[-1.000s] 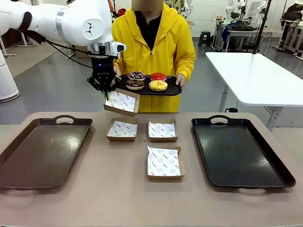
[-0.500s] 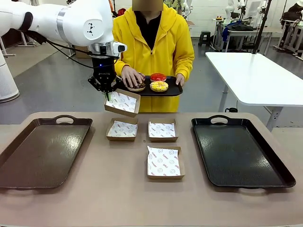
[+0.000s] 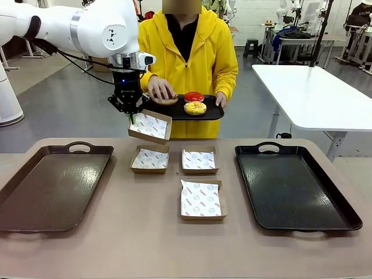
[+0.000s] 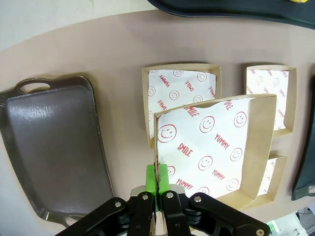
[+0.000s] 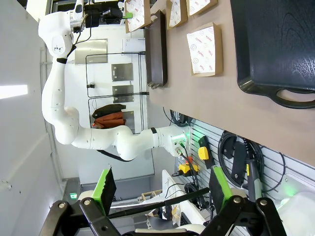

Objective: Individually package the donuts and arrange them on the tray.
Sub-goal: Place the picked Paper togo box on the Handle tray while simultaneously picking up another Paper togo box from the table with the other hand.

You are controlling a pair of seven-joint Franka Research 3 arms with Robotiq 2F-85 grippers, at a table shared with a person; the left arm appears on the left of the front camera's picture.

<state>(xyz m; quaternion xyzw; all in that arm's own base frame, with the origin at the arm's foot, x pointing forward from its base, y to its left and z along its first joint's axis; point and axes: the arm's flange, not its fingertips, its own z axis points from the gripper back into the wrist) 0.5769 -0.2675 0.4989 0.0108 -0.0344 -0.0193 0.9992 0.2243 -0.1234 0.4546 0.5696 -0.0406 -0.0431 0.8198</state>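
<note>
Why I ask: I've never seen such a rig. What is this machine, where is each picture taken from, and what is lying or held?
Two white robot arms stand at a tan table. One camera looks across it at a person in yellow; two sit on the arms. The left gripper is shut on a paper-lined cardboard box, aloft. The right gripper is open. Three lined boxes lie between a brown tray and a black tray. The person holds a black platter of donuts.
</note>
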